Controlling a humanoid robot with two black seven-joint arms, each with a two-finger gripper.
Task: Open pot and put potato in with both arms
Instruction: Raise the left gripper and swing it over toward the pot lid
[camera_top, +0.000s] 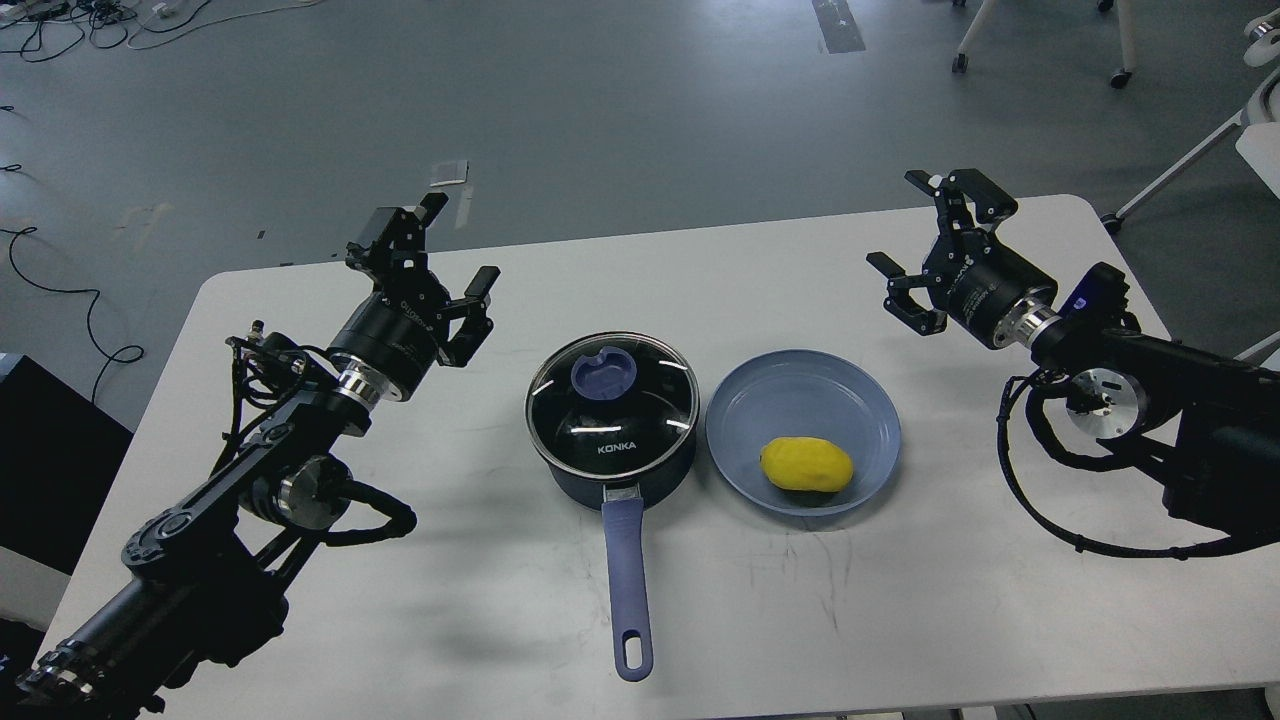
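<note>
The dark blue pot (612, 460) stands at the middle of the white table, its glass KONKA lid (612, 400) on top and its long blue handle (628, 580) pointing toward me. The yellow potato (806, 465) lies in a shallow blue plate (745, 400) just right of the pot. My left gripper (458, 242) hovers open to the left of the pot, holding nothing. My right gripper (905, 225) hovers open above the table's far right part, beyond the plate, also holding nothing.
The white table (500, 600) has rounded corners, and its far edge runs just behind both grippers. Loose black cables hang from both arms. Grey floor, chair legs (1120, 60) and cords lie beyond the table.
</note>
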